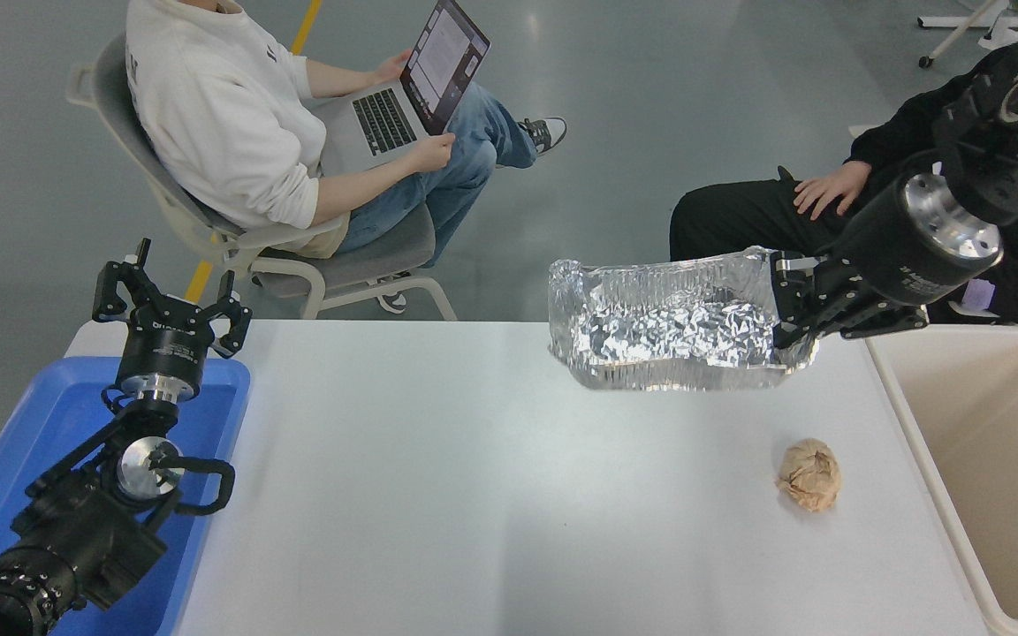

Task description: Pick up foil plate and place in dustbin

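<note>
The foil plate (pixel 668 331), a shiny crinkled silver tray with a raised rim, hangs in the air above the table's far right part. My right gripper (pixel 787 305) is shut on the tray's right end and holds it well clear of the table. The dustbin (pixel 986 424), a large beige bin with a thick rim, stands at the table's right edge, just right of the tray. My left gripper (pixel 169 300) is open and parked over the blue tray at the lower left.
A crumpled tan paper ball (pixel 810 475) lies on the white table (pixel 474 495) below the held tray. A blue plastic tray (pixel 67 415) sits at the left. Two people sit at the far side, one with a laptop (pixel 412 97), one in black (pixel 827 203).
</note>
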Controlling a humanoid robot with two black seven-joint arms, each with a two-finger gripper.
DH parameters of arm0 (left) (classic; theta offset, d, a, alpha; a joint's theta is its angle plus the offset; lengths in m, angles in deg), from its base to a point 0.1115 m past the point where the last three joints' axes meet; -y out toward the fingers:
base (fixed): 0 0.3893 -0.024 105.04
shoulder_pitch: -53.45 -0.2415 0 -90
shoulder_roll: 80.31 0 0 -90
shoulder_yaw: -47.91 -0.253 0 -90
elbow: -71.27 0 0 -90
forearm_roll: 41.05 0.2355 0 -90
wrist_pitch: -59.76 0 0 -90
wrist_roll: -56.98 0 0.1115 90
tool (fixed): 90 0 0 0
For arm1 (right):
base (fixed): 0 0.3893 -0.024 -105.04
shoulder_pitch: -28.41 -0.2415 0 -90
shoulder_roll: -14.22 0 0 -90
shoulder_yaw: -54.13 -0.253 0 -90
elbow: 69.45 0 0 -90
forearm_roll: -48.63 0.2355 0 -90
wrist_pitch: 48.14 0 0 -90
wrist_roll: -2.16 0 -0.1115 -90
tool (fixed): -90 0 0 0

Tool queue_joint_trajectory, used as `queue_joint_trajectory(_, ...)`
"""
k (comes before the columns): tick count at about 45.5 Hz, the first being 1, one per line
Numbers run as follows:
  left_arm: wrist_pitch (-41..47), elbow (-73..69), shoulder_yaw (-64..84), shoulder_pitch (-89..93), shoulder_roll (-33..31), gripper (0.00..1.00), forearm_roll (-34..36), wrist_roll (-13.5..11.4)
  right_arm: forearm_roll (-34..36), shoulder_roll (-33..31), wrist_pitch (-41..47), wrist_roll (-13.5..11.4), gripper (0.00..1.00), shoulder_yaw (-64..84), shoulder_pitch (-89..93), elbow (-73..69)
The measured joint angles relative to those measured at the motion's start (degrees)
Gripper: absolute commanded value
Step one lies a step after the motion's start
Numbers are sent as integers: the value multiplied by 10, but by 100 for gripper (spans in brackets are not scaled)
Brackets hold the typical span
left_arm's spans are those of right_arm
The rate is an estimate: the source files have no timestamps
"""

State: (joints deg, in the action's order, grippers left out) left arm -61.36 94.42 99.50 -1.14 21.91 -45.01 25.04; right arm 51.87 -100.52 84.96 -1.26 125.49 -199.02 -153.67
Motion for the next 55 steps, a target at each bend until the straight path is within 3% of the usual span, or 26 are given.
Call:
queue_joint_trajectory(20, 0, 0, 0, 0, 0, 99, 0, 0, 1, -12, 17, 0, 0, 32, -77, -17)
queue_joint_trajectory(35, 0, 0, 0, 0, 0, 99, 0, -1, 23, -79, 19, -1, 0, 128, -23, 48)
queue_joint_trajectory(55, 0, 0, 0, 0, 0, 99, 0, -1, 24, -275, -42, -1, 0, 225, 84, 157)
